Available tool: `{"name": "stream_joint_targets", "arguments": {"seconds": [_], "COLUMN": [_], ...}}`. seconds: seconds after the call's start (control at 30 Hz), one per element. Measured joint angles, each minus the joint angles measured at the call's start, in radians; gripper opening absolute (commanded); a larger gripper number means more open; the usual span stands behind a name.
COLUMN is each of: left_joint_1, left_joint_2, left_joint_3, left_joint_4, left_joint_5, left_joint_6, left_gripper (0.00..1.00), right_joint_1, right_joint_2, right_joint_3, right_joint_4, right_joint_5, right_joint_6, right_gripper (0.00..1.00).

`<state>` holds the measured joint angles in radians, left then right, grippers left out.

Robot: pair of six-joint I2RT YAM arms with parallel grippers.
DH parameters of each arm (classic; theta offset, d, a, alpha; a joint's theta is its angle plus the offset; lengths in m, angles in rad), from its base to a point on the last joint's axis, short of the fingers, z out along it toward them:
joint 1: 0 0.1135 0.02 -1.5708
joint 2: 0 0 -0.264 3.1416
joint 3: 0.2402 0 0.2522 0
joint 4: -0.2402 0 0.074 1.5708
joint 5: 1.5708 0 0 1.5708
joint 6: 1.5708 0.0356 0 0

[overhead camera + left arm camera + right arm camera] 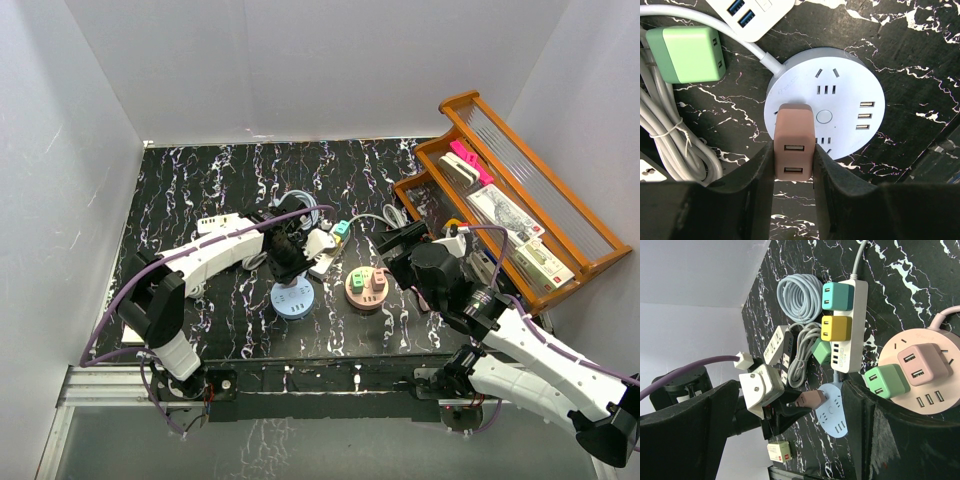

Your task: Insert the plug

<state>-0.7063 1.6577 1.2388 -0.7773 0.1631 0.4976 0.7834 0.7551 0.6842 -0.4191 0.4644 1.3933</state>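
Note:
My left gripper (793,155) is shut on a dusty-brown plug (794,125) with two USB ports, one finger on each side of it. It holds the plug over the far-left part of a round pale-blue power strip (845,107), covering a socket there. In the right wrist view a short bit of prong shows between the plug (810,399) and the strip's face (832,415). From above, the left gripper (288,262) stands over the blue strip (293,300). My right gripper (405,245) is open and holds nothing, up over the round pink strip (368,288).
The pink strip (935,400) carries a green plug (885,381) and a pink one (917,364). A long white strip (850,352) holds teal and yellow plugs. A loose green plug (687,54) and coiled cables (667,140) lie left. A wooden rack (520,200) stands at the right.

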Motion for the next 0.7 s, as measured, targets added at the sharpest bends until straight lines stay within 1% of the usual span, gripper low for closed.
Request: {"name": "stream_joint_targets", "arguments": {"seconds": [0.47,0.7], "left_joint_1": [0.004,0.012], "left_joint_2": [-0.004,-0.022], "left_joint_3": [-0.016,-0.066], "left_joint_4": [0.022,0.066], "left_joint_5": [-0.005,0.005], "left_joint_6": [-0.002,-0.003], "left_gripper": [0.00,0.00], "right_joint_1": [0.000,0.000], "right_joint_2": [-0.001,-0.003], "right_joint_3": [0.000,0.000], "right_joint_4": [0.000,-0.005], "right_joint_5": [-0.001,0.000], "right_joint_6": [0.004,0.004], "right_gripper": [0.81,0.81]}}
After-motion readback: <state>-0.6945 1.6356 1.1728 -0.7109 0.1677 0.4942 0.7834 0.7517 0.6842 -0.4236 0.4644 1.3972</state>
